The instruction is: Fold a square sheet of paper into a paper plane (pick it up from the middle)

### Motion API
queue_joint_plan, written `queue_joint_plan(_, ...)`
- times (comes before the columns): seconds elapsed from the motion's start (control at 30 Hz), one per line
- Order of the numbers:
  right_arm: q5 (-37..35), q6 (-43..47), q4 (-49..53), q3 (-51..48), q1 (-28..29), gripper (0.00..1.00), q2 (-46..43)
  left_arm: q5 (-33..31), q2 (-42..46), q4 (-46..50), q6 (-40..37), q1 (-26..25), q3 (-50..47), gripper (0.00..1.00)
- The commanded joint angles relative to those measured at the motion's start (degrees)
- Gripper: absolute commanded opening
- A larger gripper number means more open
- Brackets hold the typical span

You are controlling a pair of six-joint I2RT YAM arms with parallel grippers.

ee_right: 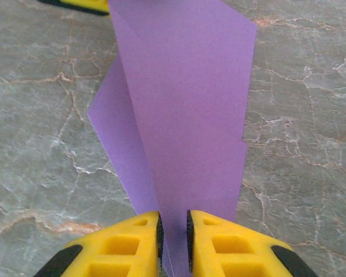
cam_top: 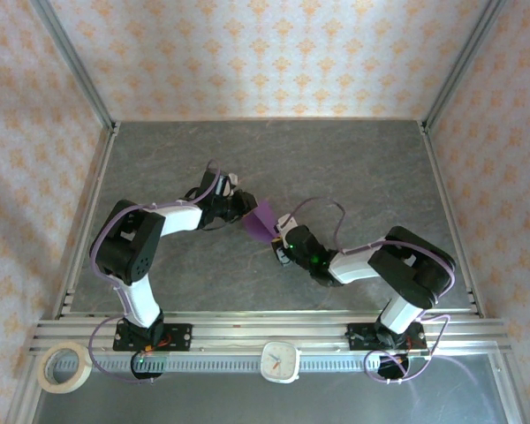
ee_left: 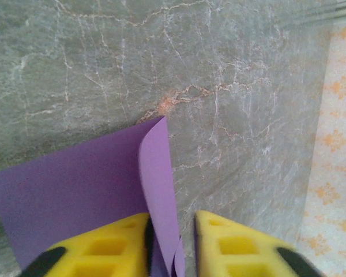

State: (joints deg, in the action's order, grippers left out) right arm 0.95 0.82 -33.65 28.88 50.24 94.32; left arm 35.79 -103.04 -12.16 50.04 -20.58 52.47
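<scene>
Sheet of paper: The purple sheet of paper [cam_top: 263, 221] is at the middle of the top view, between the two gripper heads, over the grey marbled table [cam_top: 353, 168]. It is partly folded rather than flat.
Left wrist view: The sheet of paper [ee_left: 75, 196] spreads a broad face across the lower left of the frame. Along its right side a narrower flap curls upward and runs down into the gap between the yellow fingers [ee_left: 104, 251].
Right wrist view: The sheet of paper [ee_right: 184, 115] rises from the bottom centre to the top edge as a tall wedge. A second layer sticks out on its left, ending in a blunt corner.
Left gripper: In the top view the left gripper [cam_top: 241, 205] reaches in from the left and meets the paper's upper left edge. In the left wrist view the left gripper [ee_left: 172, 222] has the flap between its fingers. A dark slit shows beside the flap, so one cannot tell whether the pads pinch it.
Right gripper: In the top view the right gripper [cam_top: 281, 238] is at the paper's lower right end. In the right wrist view the right gripper [ee_right: 173, 222] has its jaws slightly parted, with paper in the narrow gap, so it is not clamped on the sheet.
Near ledge: A tape roll [cam_top: 64, 367] lies in the lower left corner of the top view, and a small white clock [cam_top: 281, 360] sits at the bottom centre.
</scene>
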Motion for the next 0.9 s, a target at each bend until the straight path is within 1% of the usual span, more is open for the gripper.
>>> queue_joint_plan(0.0,-4.88,3.77,2.03,1.4,0.99,0.22,-1.02,1.01,-0.58,-0.14,0.21,0.35,0.46,0.15)
queue_joint_plan(0.17,-8.59,5.69,2.09,1.54,1.61,0.25,-0.89,1.65,-0.9,0.19,-0.2,0.34,0.93,0.07)
queue_joint_plan(0.27,-9.93,7.36,1.87,1.53,1.86,0.26,-1.22,2.03,-0.93,0.52,-0.38,0.36,1.04,0.04)
queue_joint_plan(0.37,-11.23,9.67,1.48,1.44,2.05,0.31,-1.61,2.28,-0.95,0.48,-0.38,0.39,1.0,0.03)
queue_joint_plan(0.57,-12.05,15.88,0.61,1.04,2.48,0.36,-1.86,3.1,-0.77,0.5,-0.39,0.32,1.34,0.02)
queue_joint_plan(0.7,-12.07,18.23,-0.33,0.87,2.57,0.35,-1.98,3.3,-0.84,0.85,-0.57,0.39,1.68,0.02)
queue_joint_plan(0.87,-12.61,18.53,0.38,1.98,2.54,0.32,-0.82,3.65,-1.11,0.96,-0.79,0.4,1.81,0.02)
